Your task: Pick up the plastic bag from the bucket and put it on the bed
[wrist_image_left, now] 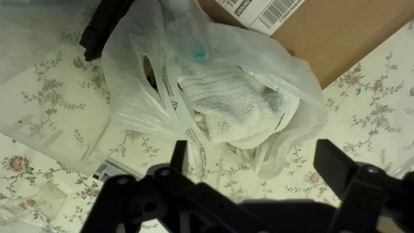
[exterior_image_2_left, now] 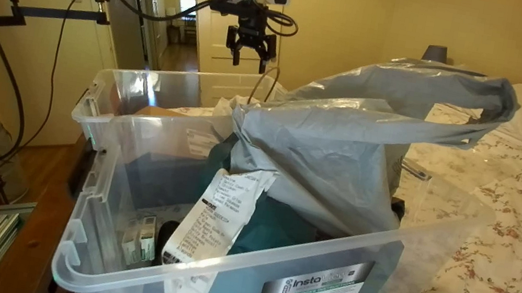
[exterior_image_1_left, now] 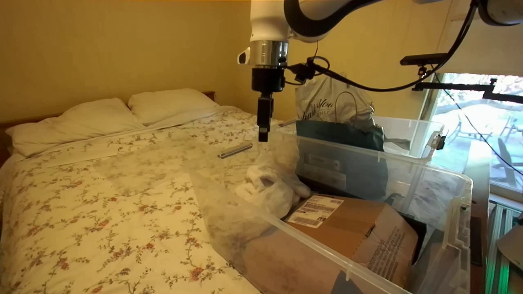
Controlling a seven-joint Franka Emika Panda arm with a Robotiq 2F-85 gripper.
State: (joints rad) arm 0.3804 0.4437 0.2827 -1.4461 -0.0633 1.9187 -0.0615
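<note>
Bed (exterior_image_1_left: 122,220) at far left in an exterior view, wide and flat: your drop zone. Slide right and there's your gripper (exterior_image_1_left: 264,136), hanging over the clear bin (exterior_image_1_left: 310,240), fingers (wrist_image_left: 179,156) spread wide, nothing between them. Below it, the white plastic bag (exterior_image_1_left: 271,196), slumped inside the bin at the bed end; I take that for your target, and you're clear of it, no contact yet.

Here's the crux, in your wrist view. The bag's bulk lies toward the top of the frame, past the fingertips, its lower fringe alone showing in the gap. It sprawls on a slant, upper left to lower right, with pale cloth (wrist_image_left: 236,110) filling the mouth. But see the printed strip (wrist_image_left: 179,113), a handle by the look of it: it runs steeply down the frame and ends just beside the finger at the frame's left. You'd be closing across that strip, not along it, so little wrist twist seems called for. Centre it in the gap as you drop, or you may nip only loose film.

In an exterior view again, further right, the gray bag (exterior_image_1_left: 327,96), probably not yours. And last, the carton (exterior_image_1_left: 347,222), crowding the bag: mind a fingertip snagging its edge.
</note>
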